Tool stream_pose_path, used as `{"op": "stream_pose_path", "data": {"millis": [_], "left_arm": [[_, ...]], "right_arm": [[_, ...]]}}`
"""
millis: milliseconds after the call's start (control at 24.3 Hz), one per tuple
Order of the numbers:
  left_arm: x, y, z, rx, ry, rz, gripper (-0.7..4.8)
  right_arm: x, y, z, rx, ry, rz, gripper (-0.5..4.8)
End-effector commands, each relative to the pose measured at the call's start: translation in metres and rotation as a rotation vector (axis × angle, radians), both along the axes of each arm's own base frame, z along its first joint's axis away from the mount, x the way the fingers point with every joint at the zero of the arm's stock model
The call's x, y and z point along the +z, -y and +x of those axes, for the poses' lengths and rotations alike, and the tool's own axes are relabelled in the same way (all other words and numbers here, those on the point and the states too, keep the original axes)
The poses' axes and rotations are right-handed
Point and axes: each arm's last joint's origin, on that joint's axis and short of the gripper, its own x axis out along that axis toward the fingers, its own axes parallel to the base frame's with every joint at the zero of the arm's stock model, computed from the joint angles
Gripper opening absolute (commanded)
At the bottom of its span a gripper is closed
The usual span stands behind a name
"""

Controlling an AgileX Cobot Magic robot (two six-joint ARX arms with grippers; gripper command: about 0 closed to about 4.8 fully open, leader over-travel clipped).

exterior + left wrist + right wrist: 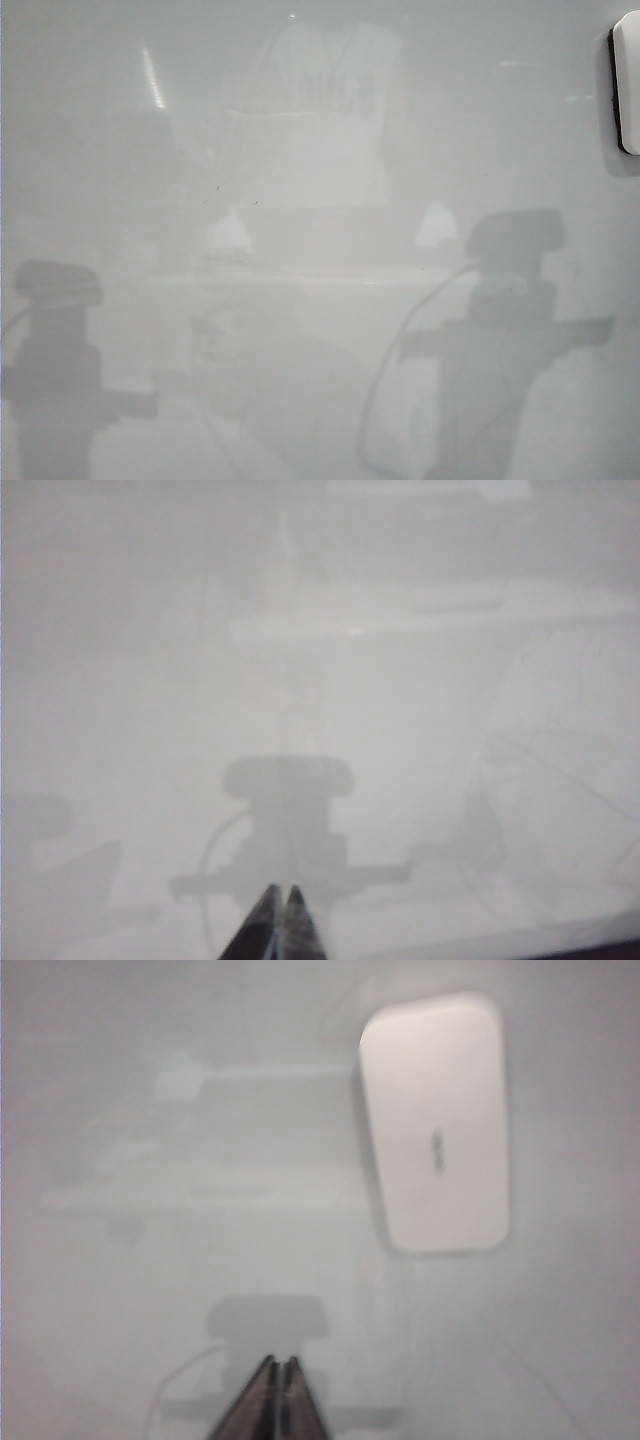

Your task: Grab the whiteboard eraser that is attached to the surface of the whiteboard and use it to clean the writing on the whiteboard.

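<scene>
The whiteboard [320, 150] fills the exterior view, glossy and pale grey; I see no writing on it in any view. The whiteboard eraser [628, 85], a white rounded block, sticks to the board at the upper right edge of that view, partly cut off. The right wrist view shows the whole eraser [436, 1125] on the board, well ahead of my right gripper [279, 1362], whose two dark fingers are shut with nothing between them. My left gripper [281, 889] is also shut and empty, pointing at bare board [320, 680]. Neither arm itself appears in the exterior view, only their shadows.
Grey shadows of the two arms fall on the board at lower left [55, 370] and lower right [500, 330]. Faint reflections of a light strip [152, 78] and the room show on the glossy surface.
</scene>
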Motion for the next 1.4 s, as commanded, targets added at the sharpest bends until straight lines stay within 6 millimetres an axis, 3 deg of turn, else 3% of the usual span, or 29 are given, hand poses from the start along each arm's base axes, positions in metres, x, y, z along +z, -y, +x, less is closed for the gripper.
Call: {"op": "stream_pose_path", "data": {"millis": [41, 329, 452, 616, 863, 1233, 1397], "left_arm": [[-0.003, 0.000, -0.001, -0.003, -0.039, 0.000, -0.05], [-0.003, 0.000, -0.001, -0.003, -0.042, 0.000, -0.05], [-0.003, 0.000, -0.001, -0.003, -0.042, 0.000, -0.05], [-0.003, 0.000, -0.001, -0.003, -0.042, 0.000, -0.05], [-0.003, 0.000, -0.001, -0.003, -0.040, 0.000, -0.05], [-0.003, 0.000, -0.001, -0.003, -0.036, 0.000, -0.05], [-0.003, 0.000, -0.001, -0.003, -0.035, 0.000, -0.05]], "right_arm": [[-0.001, -0.001, 0.001, 0.020, 0.000, 0.004, 0.73], [-0.002, 0.000, 0.001, 0.016, -0.009, 0.036, 0.73], [-0.001, 0.000, 0.001, -0.011, 0.012, -0.139, 0.73], [-0.003, 0.001, -0.002, -0.023, 0.033, -0.175, 0.73], [-0.028, 0.004, 0.002, -0.071, 0.138, -0.202, 0.73], [-0.068, 0.004, 0.014, -0.073, 0.081, -0.184, 0.73], [-0.069, 0.007, 0.014, -0.120, 0.060, -0.180, 0.73]]}}
